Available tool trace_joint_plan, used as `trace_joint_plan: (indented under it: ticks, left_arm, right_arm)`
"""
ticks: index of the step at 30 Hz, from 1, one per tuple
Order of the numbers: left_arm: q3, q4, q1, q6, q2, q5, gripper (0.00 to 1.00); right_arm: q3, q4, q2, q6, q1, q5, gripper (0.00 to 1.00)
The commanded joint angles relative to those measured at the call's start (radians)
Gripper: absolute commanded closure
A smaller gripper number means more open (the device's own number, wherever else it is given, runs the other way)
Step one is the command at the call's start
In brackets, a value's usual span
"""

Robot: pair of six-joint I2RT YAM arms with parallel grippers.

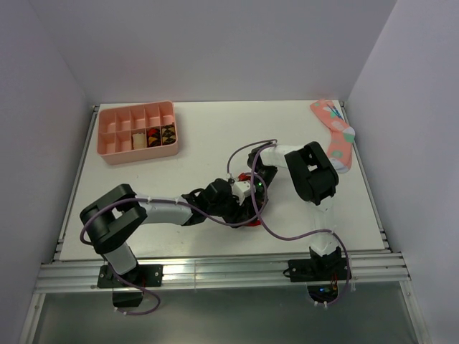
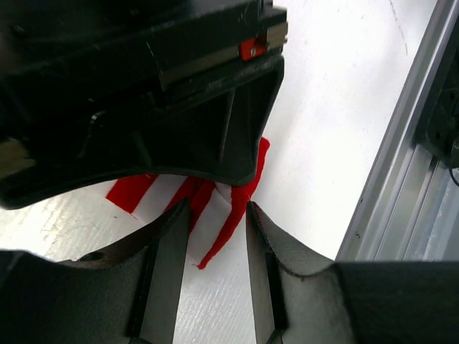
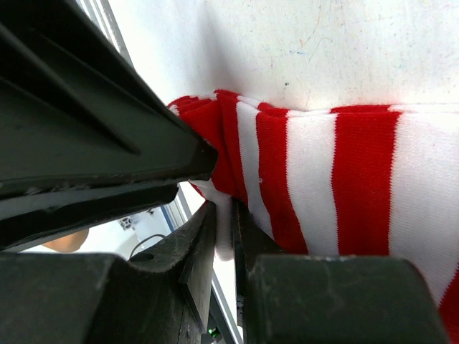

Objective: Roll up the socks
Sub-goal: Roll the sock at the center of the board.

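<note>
Striped sock lies on the table near the front edge, between both claws. Right claw is clenched on a bunched fold. Left claw is released, jaws apart astride the sock's tip. We judge the sock light, limp and prone to springing open; best to pinch through all layers at the bunched end.

The table is white and flat. A pink tray with lots of little boxes sits on it in the far left corner. Far to the right of the tray, by the other far corner, a pink sock with spots lies flat. Nearer than the tray and to its right, around the middle of the table, lies a red-and-white striped sock. One end of it is bunched up.
</note>
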Motion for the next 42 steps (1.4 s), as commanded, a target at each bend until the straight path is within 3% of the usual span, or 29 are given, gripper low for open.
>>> trace_joint_plan:
  ticks: [1, 12, 15, 16, 19, 20, 25, 31, 35, 42]
  left_arm:
    - [0.005, 0.041, -0.002, -0.003, 0.011, 0.047, 0.57]
    - [0.038, 0.001, -0.013, -0.018, 0.095, 0.033, 0.63]
    - [0.069, -0.044, -0.022, -0.025, 0.119, 0.001, 0.74]
    - [0.077, -0.057, -0.027, -0.021, 0.126, -0.001, 0.83]
    - [0.127, -0.144, -0.038, -0.023, 0.158, -0.042, 0.97]
    - [0.153, -0.166, -0.039, -0.026, 0.167, -0.056, 1.00]
    - [0.222, -0.319, -0.042, -0.047, 0.210, -0.088, 1.00]
    - [0.284, -0.433, -0.039, -0.072, 0.230, -0.082, 1.00]
    - [0.324, -0.473, -0.033, -0.077, 0.241, -0.052, 1.00]
    - [0.377, -0.535, 0.016, -0.101, 0.277, 0.057, 1.00]
  right_arm:
    - [-0.017, 0.088, 0.034, -0.032, 0.001, 0.108, 0.81]
    - [-0.030, 0.112, 0.017, -0.016, -0.002, 0.105, 0.81]
    - [-0.037, 0.128, 0.007, -0.003, -0.005, 0.101, 0.81]
    - [-0.045, 0.134, 0.002, 0.008, -0.007, 0.099, 0.80]
    - [-0.071, 0.177, -0.036, 0.036, -0.013, 0.096, 0.75]
    - [-0.077, 0.192, -0.062, 0.042, -0.016, 0.091, 0.68]
    - [-0.095, 0.227, -0.153, 0.092, -0.065, 0.056, 0.51]
    - [-0.100, 0.306, -0.270, 0.188, -0.160, 0.030, 0.41]
    - [-0.083, 0.315, -0.303, 0.218, -0.281, 0.006, 0.38]
    - [-0.163, 0.396, -0.406, 0.234, -0.390, -0.011, 0.38]
